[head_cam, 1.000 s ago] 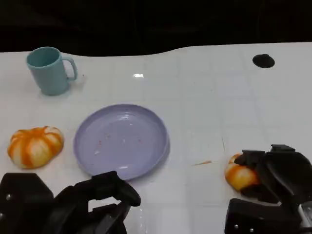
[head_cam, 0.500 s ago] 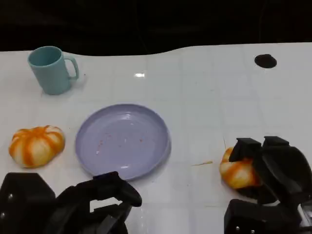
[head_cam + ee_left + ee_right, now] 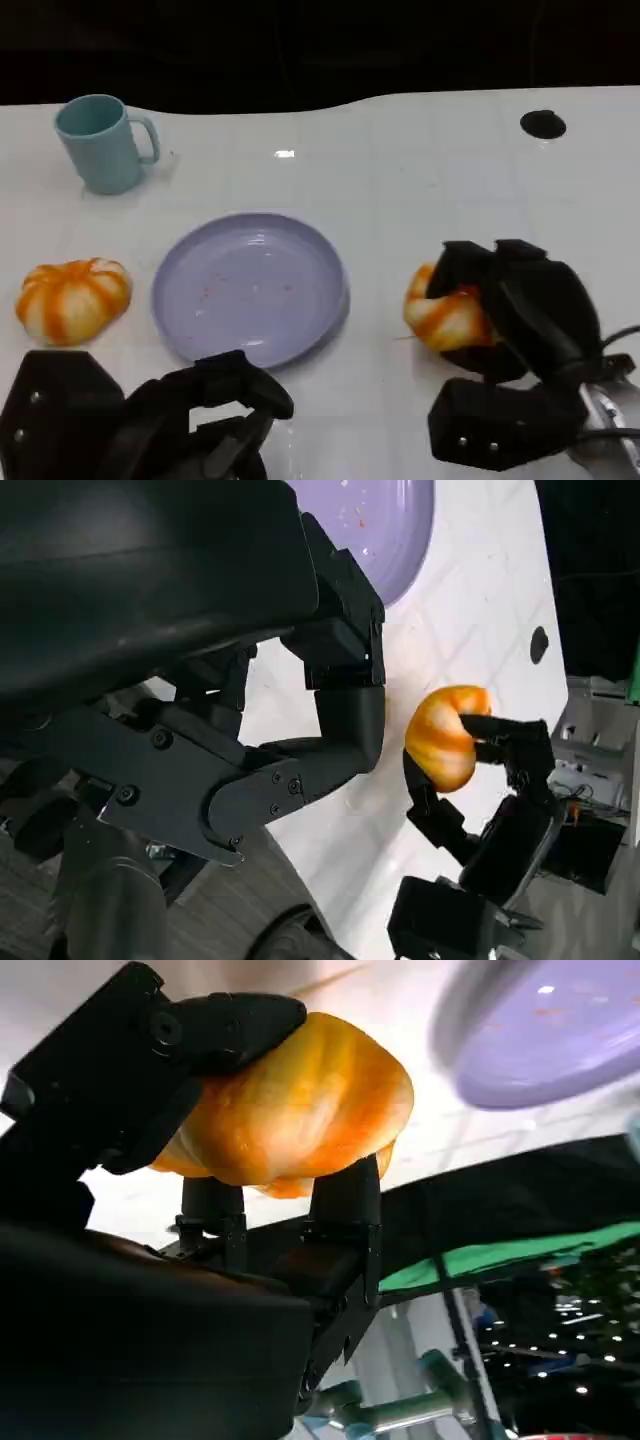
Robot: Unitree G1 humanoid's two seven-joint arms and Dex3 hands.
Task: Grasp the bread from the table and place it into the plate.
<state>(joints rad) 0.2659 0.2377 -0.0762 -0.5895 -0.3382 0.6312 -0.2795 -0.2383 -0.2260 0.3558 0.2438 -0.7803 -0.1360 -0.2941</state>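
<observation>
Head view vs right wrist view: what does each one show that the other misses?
Head view alone: the teal handled mug, a second orange-striped bread roll lying left of the plate, and the left hand, holding nothing. Right wrist view alone: the black fingers cupping the underside of the held orange-glazed bread roll. Both: that roll gripped in the right hand and the round lilac plate, with no bread on it.

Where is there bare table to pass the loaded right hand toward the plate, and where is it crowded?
The strip between the right hand, which holds a bread roll, and the purple plate is bare. So is the wide stretch between plate, teal mug and black hole. It is crowded at the near edge: the left hand sits just below the plate, a second bread roll beside it.
</observation>
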